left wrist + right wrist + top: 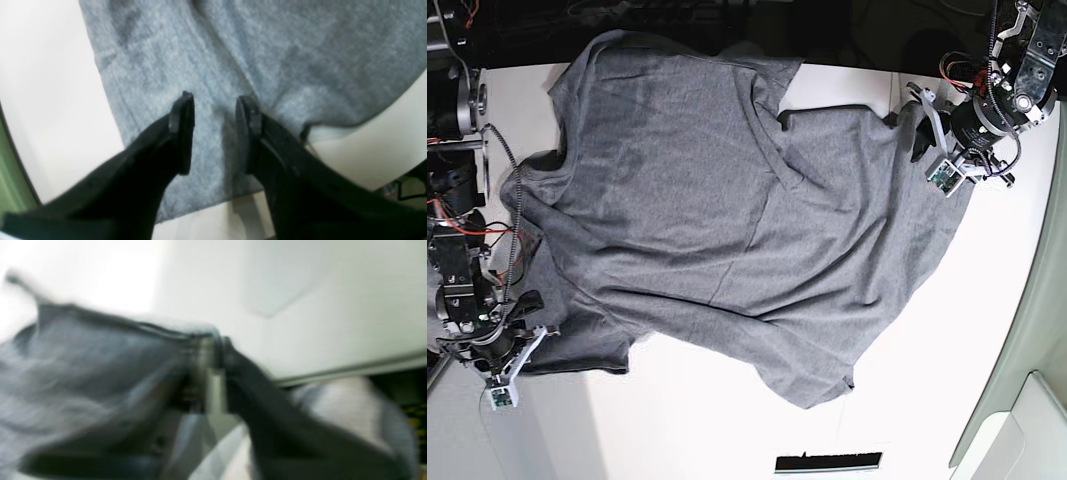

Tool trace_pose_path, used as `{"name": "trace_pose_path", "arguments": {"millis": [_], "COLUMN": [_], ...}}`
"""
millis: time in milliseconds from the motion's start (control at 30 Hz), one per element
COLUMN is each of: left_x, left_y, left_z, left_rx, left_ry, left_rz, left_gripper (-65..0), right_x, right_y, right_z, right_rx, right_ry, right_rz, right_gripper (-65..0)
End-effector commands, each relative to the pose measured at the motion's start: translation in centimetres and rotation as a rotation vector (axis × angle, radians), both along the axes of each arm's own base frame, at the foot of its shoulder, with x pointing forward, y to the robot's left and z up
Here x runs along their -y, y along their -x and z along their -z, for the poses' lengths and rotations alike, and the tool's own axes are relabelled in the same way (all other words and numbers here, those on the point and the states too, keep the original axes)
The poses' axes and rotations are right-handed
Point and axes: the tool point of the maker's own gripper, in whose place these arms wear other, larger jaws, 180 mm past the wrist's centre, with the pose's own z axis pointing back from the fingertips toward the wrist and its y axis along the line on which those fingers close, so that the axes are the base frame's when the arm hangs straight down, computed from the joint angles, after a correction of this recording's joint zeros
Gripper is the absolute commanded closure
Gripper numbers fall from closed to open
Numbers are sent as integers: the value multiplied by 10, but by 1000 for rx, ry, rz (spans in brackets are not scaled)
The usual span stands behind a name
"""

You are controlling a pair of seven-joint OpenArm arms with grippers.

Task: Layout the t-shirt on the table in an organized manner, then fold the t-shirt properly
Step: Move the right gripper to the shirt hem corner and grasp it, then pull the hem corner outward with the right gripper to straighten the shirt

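Left gripper (pixel 213 133): jaws apart with a moderate gap, grey cloth showing flat between the black fingers (pixel 181 133), nothing pinched. It sits over the shirt (pixel 233 66) close to a hem edge, with bare table (pixel 50 100) to one side and more table past the cloth edge on the other.

Right gripper (pixel 213 350): view is heavily blurred. Fingers look closed on a folded edge of the shirt (pixel 83 373), cloth bunching up to the tips and draping away from them. White table (pixel 300 306) behind, its edge visible lower in that view.

Base view: shirt (pixel 727 210) covers most of the table (pixel 927 400), spread out but skewed and creased, not squared up. One long fold runs diagonally across the body. A corner of cloth hangs toward the near-centre of the table. Left gripper (pixel 927 125) is at the shirt's edge on that view's right, upper side; right gripper (pixel 522 345) is at the lower left edge, with cloth reaching it. A thin dark strip (pixel 827 462) lies on the table below the shirt, apart from it.

No containers in any view; shirt lies directly on the table.
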Motion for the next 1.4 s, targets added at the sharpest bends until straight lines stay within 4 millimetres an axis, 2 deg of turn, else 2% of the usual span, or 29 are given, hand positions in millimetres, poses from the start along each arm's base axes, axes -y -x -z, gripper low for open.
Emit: {"name": "trace_pose_path", "arguments": {"millis": [0,33,67,233,333,600,767,900,1033,1167,1200,1233,1300,1367], "left_x": [-2,-1,0,0,-1,1,2,7,10,10,10,10,10,10], "left_y": [-6,-6,-6,-6,-8,-26,-33,-31,-31,-31,-31,-31,-31,-30], "left_z": [-9,-9,-8,-8,-10,-21,-26,-26,-26,-26,-26,-26,-26,-26], "left_rx": [31,28,27,26,32,70,86,74,70,70,70,70,70,68], "left_ry": [2,6,7,6,5,27,43,71,96,95,95,95,95,94], "left_rz": [5,10,12,13,13,4,-1,11,4,4,4,4,4,3], "left_gripper": [-230,-230,-230,-230,-230,-230,-230,-230,-230,-230,-230,-230,-230,-230], "right_x": [6,9,11,13,6,-33,-28,-27,-24,-19,-17,-15,-11,-9], "right_y": [-14,-12,-9,17,36,107,142,155,160,166,168,168,168,166], "right_z": [-28,-27,-22,14,30,41,62,74,84,101,106,109,113,111], "right_rx": [73,65,40,-114,-151,-133,-169,-178,-200,-223,-232,-238,-251,-246], "right_ry": [-1,-6,-14,-73,-70,-42,40,32,35,36,38,40,43,49], "right_rz": [4,13,25,125,137,82,90,85,92,76,81,85,95,96], "right_gripper": [-330,-411,-449,-445,-445,-445,-445,-445,-445,-444,-437,-404,-303,-230]}}
